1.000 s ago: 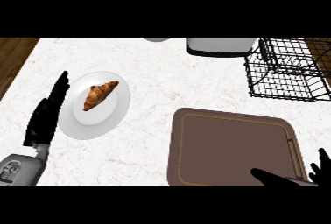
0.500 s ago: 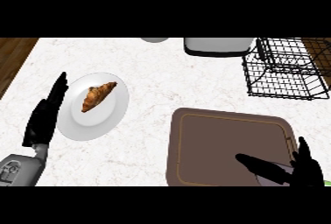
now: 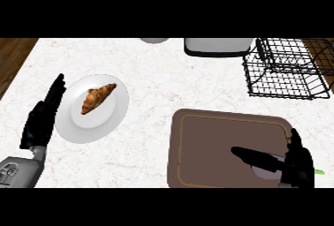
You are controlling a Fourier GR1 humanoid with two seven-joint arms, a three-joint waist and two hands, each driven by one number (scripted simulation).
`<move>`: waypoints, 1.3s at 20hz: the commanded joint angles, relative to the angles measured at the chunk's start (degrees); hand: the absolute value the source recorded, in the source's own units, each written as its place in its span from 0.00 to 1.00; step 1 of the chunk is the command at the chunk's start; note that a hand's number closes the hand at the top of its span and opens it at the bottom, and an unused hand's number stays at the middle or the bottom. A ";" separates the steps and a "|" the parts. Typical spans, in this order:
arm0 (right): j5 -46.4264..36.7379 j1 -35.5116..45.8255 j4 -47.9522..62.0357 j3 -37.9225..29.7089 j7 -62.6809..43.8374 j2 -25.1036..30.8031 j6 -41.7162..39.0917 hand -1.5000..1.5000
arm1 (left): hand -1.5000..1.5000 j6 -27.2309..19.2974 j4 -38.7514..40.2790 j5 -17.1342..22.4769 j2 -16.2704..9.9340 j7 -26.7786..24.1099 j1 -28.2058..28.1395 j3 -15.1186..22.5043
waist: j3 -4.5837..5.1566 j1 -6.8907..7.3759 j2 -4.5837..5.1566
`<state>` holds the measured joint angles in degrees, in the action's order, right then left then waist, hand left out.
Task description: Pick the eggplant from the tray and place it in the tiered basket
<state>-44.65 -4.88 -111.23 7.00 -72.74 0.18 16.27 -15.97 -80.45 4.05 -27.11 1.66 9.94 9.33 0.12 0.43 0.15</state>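
Barely begun: right robot hand (image 3: pixel 294 161) reaches, still open, over the eggplant (image 3: pixel 266 171) on the tray (image 3: pixel 215 145), far from the tiered basket (image 3: pixel 287 66).

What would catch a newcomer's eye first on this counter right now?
Probably the golden-brown croissant on the round white plate at left, with the robot's open left hand resting beside it. Next, the brown rectangular tray at lower right, where the black right hand is held open over a pale purple, partly hidden object. The black wire tiered basket stands at upper right.
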 commanded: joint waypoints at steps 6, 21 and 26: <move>2.37 9.40 9.04 -0.30 -11.59 -0.18 -0.83 0.00 | 0.50 0.95 0.55 -0.17 1.53 0.93 1.23 -1.51 | -0.10 -0.09 -0.02; 5.33 11.59 10.99 0.09 -6.22 -0.15 -1.07 1.00 | 0.50 1.47 -2.79 -3.77 2.44 0.99 -2.43 -1.46 | -0.11 -0.42 -0.36; 3.17 19.59 23.35 10.62 10.83 0.71 -9.71 1.00 | 0.50 2.06 -1.25 -3.94 3.31 0.54 -0.18 -1.69 | -0.09 1.72 0.38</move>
<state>-40.61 10.92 -93.55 11.60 -65.15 0.32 12.36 -14.46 -82.51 0.17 -23.84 3.64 9.34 7.87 0.03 0.77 0.08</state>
